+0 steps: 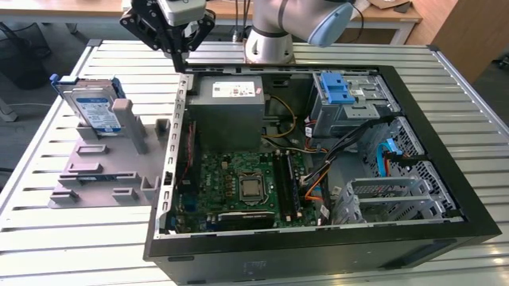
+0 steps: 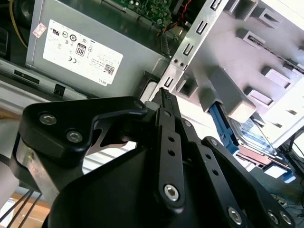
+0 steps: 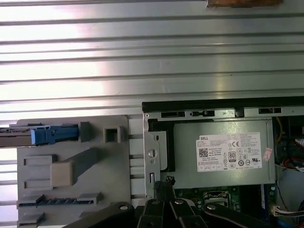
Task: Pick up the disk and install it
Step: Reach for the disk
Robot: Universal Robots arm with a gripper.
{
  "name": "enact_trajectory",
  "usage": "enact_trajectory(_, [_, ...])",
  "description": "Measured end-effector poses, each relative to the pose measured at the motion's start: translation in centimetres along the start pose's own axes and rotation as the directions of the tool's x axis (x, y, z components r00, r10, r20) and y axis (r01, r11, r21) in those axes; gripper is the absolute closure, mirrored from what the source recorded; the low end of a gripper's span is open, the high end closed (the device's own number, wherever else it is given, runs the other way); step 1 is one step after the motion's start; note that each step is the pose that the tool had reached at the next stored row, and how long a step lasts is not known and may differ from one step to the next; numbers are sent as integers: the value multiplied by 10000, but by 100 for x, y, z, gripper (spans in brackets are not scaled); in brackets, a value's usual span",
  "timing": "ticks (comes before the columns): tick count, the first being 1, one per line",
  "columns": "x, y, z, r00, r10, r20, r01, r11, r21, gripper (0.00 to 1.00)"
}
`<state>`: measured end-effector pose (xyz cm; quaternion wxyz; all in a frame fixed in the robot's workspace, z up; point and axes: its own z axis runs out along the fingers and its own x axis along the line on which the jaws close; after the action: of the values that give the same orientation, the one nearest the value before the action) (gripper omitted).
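The power supply (image 1: 230, 113) in the open computer case (image 1: 465, 196) carries a white sticker (image 1: 236, 90) with black print, a row of certification marks and a small barcode patch; a smaller pale tag with red print sits at its corner in the second wrist view. The disk (image 1: 94, 110) has a blue-and-white label with fine print across its face.

The claw (image 1: 181, 59) has its two black fingers drawn together to a single tip and grips nothing. In the exterior view it hangs over the case's back corner, on that view's left, just above the perforated metal edge beside the power supply. Whether the tip touches that edge cannot be told. In both wrist views the tip (image 2: 164, 95) (image 3: 166, 183) lies close to that same edge.

The disk stands upright on its edge in a grey plastic fixture (image 1: 104, 173) on the slatted metal tabletop (image 1: 80, 250), outside the case on the exterior view's left and well apart from the claw. Its blue bracket (image 1: 64, 80) wraps its edges.

Inside the case, the grey drive cage (image 1: 354, 110) with its blue latch (image 1: 335, 89) sits at the far side, beyond the green motherboard (image 1: 238, 179).
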<state>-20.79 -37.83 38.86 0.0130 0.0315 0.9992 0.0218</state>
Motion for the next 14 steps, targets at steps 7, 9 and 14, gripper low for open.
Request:
enact_trajectory(7, [61, 118, 14, 10000, 0, 0, 0, 10000, 0, 89])
enact_trajectory(9, [89, 137, 16, 10000, 1, 0, -1, 10000, 1, 89])
enact_trajectory(14, [184, 152, 17, 10000, 1, -1, -1, 10000, 1, 89])
